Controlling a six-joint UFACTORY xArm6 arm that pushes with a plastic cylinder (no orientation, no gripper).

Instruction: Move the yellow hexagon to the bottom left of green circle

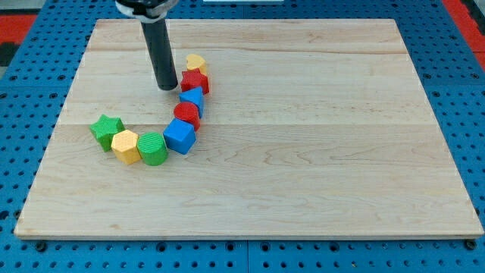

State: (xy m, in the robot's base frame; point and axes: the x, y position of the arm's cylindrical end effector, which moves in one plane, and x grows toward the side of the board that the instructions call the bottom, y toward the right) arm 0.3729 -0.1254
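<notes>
We held our rod upright over the surface (303,189), my tip (167,88) resting just left of the red block (195,81) near the view's top; with no gripper fitted, nothing was grasped. The yellow hexagon (126,145) lay well below the tip, touching the green circle (152,148) on its left, with the green star (106,130) beside it.

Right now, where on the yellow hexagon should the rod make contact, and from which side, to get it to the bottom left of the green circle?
No gripping here; my tip only pushes. Contact the yellow hexagon on its upper face, coming from the view's top, likely nudging it downward. It sits wedged between the green star and green circle, leaving that face free.
</notes>
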